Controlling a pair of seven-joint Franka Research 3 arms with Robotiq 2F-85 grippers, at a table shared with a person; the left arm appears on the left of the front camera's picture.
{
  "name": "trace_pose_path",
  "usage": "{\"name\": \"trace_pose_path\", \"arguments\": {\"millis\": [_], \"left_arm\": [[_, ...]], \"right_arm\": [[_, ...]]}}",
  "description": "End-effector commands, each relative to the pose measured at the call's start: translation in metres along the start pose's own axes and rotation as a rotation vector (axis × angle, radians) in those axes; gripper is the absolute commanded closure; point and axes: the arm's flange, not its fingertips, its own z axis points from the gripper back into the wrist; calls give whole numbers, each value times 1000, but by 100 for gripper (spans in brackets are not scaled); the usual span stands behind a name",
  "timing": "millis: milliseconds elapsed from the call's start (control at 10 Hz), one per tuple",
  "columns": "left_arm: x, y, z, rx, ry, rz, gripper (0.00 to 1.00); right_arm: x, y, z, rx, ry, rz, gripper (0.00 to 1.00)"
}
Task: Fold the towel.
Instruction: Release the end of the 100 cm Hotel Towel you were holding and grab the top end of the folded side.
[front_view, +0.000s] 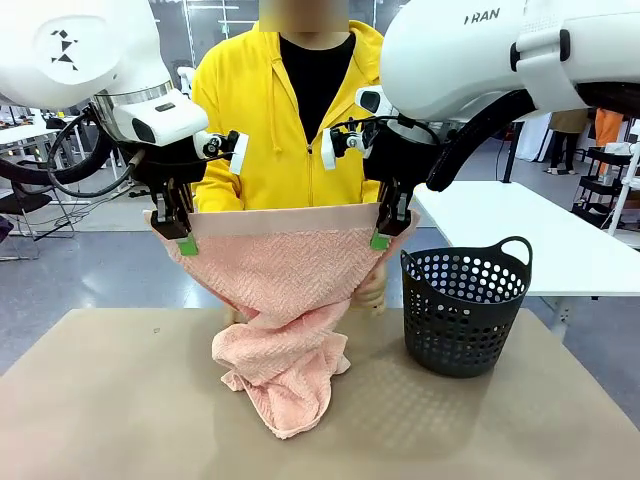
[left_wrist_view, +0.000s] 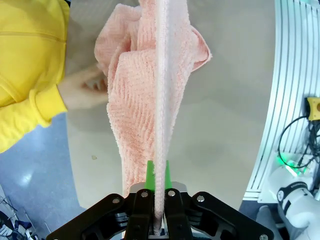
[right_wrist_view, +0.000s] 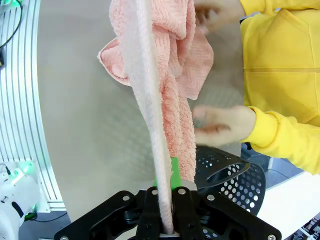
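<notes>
Black perforated basket (front_view: 462, 330) upright on right part of tan table (front_view: 100, 400), loop handles sticking up, looks empty from front. Same basket (right_wrist_view: 235, 172) pokes in low in right wrist view. Person in yellow zip hoodie (front_view: 262, 130) over black top at far side. White table (front_view: 545, 245) behind basket, grey floor (front_view: 90, 270), black shelf cart (front_view: 605, 185) way back right.

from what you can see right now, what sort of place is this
Probably a robotics lab or test hall, not a home: the left gripper and right gripper hold the towel over a work table, a white table stands beyond, and a black shelf cart sits on open grey floor.
</notes>
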Motion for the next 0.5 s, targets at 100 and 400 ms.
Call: {"name": "trace_pose_path", "arguments": {"millis": [100, 400], "left_arm": [[-1, 1, 0, 0, 0, -5, 100], [-1, 1, 0, 0, 0, -5, 100]], "right_arm": [[0, 0, 0, -2, 2, 1, 100], [0, 0, 0, -2, 2, 1, 100]]}}
